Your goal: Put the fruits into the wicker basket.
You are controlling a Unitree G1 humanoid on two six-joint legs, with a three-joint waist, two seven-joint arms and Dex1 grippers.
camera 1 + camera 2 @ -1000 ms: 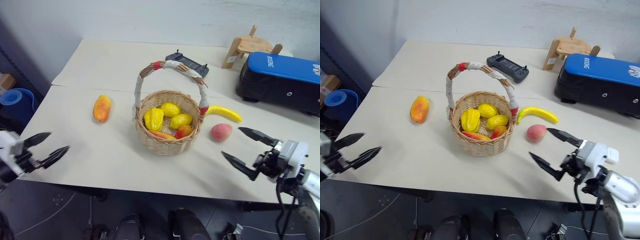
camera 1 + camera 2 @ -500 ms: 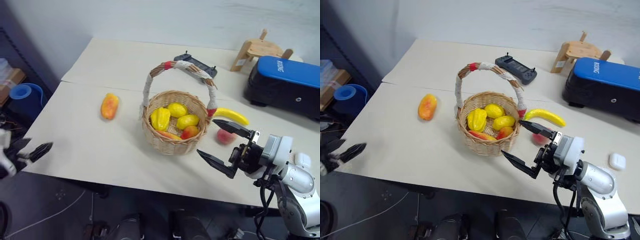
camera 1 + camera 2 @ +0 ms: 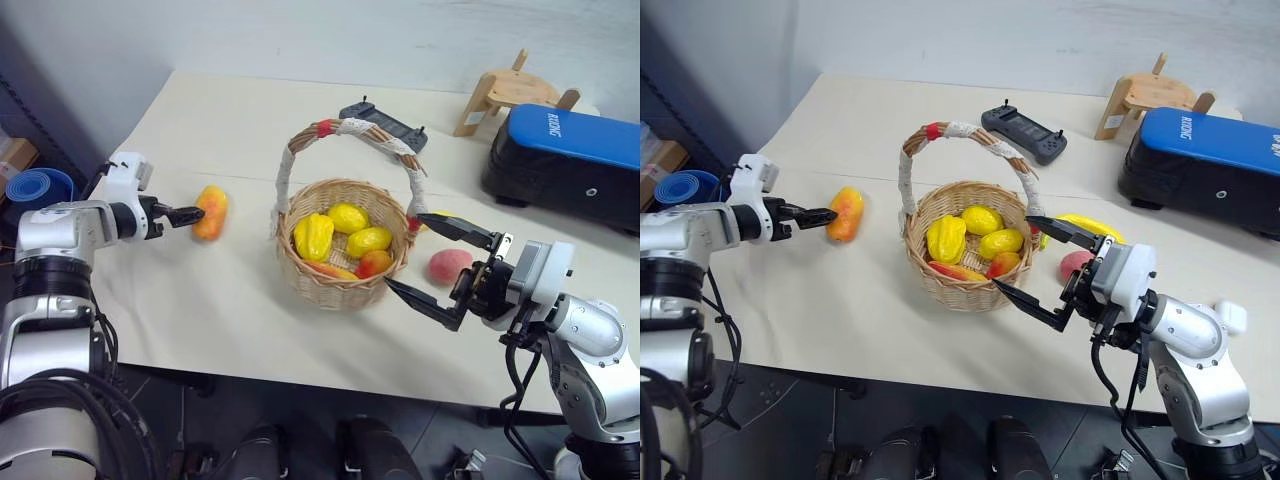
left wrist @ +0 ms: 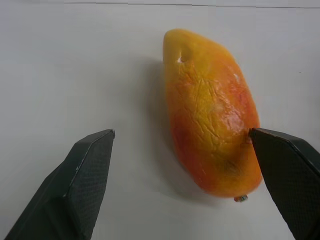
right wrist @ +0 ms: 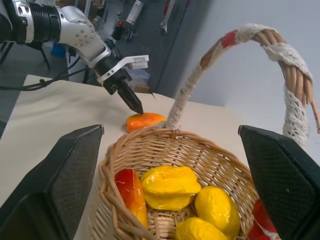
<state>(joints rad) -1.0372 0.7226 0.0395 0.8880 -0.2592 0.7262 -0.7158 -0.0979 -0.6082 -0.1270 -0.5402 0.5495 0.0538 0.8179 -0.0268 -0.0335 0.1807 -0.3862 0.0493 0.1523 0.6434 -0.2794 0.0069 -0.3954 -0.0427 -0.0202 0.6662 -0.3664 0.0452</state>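
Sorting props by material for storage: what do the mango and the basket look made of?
Mango: probably moulded plastic or foam, with a painted orange-yellow skin, fine crackle lines and a slight sheen.
Wicker basket: tan woven cane, visibly interlaced strands, matte; its handle is wrapped in white cord with red bands.

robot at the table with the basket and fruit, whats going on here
The robot is putting toy fruits into the wicker basket, which already holds several yellow and red ones. Its left gripper is right at the mango lying on the table, jaws open on either side of it, not yet closed. The right gripper hovers open beside the basket, near the peach. The banana also lies outside the basket, behind that gripper.
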